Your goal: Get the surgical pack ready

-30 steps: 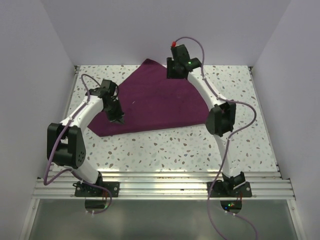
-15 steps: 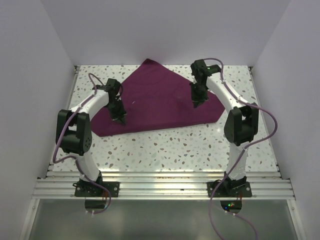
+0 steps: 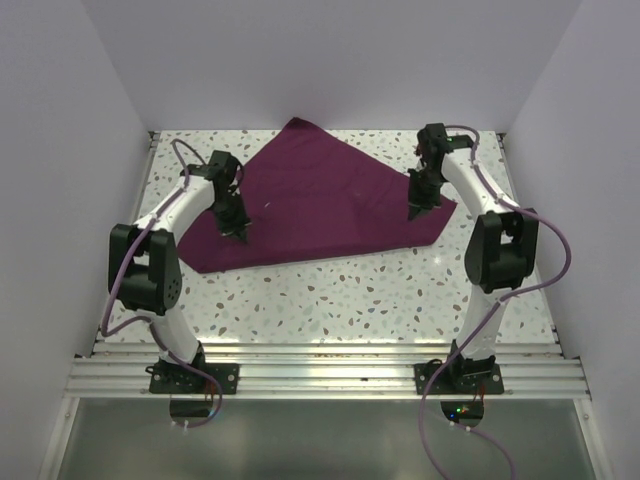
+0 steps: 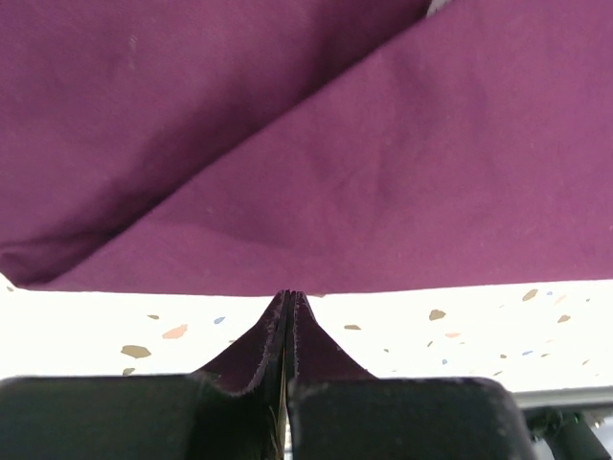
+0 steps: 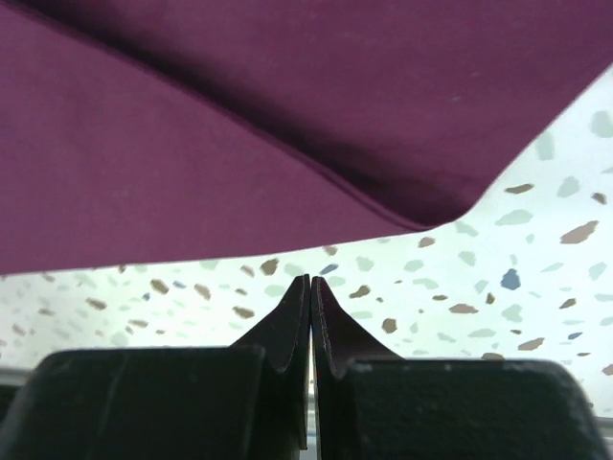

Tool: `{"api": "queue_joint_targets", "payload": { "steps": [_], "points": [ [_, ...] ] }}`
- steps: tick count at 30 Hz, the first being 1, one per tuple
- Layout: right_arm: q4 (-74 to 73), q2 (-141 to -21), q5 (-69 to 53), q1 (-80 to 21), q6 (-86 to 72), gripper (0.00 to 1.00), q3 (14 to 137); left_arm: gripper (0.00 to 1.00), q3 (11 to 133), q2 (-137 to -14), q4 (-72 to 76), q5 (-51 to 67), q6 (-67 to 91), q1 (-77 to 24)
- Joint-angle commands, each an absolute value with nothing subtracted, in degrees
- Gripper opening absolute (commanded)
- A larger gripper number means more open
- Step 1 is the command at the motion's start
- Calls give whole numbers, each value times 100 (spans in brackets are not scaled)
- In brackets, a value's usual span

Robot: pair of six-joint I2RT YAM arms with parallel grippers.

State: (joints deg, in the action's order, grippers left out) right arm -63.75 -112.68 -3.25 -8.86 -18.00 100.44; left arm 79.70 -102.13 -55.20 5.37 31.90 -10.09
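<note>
The maroon cloth (image 3: pixel 320 200) is being shown folded on the far half of the table (image 3: pixel 400 290) (tray, instruments and pads unseen); the pack is being judged barely begun. The left gripper (image 3: pixel 238 233) and right gripper (image 3: pixel 412 213) are being held, fingers together, at its near edge and right corner, the right having been swung there from the far edge.

The cloth (image 3: pixel 320 195) is lying across the far half of the table (image 3: pixel 350 290). The left gripper (image 3: pixel 238 232) is hanging over its 8 o'clock edge, and the right gripper (image 3: pixel 413 212) is hanging by its 4 o'clock corner.
</note>
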Motion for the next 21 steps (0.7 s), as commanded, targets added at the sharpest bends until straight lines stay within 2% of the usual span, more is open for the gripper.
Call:
{"api": "queue_joint_targets", "payload": {
  "steps": [1, 7, 21],
  "points": [
    [-6942, -11346, -1002, -1177, -1714, 0, 10494, 0, 7946, -10186, -5783, 949, 3102, -975],
    [-6962, -11039, -1072, -1380, -1819, 0, 10099, 0, 7700, -10169, -5880, 888, 3340, -1107],
    [-6460, -12234, -1187, -1599, -1793, 0, 10143, 0, 8296, -11258, -5775, 554, 3208, -1107]
  ]
}}
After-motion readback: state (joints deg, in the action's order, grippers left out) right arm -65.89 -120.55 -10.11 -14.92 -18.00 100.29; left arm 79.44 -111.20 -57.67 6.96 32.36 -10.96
